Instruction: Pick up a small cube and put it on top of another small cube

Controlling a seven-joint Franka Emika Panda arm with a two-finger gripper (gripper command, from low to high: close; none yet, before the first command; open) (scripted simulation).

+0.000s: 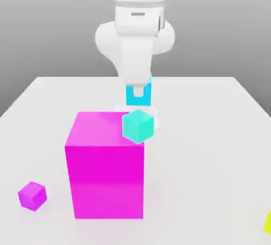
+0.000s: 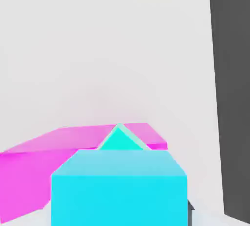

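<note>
A: The gripper (image 1: 138, 94) is clamped shut on the small sky-blue cube (image 1: 138, 93), held above and behind the small turquoise cube (image 1: 138, 125).

B: The turquoise cube sits tilted at the large magenta block's (image 1: 105, 172) top corner; pressing down off-centre could topple it.

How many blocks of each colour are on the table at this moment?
Magenta: 2, the big block and a small cube
Sky-blue: 1, the cube held in the gripper
Turquoise: 1, a small cube
Yellow: 1, a piece cut off by the picture's edge
Total: 5
</note>
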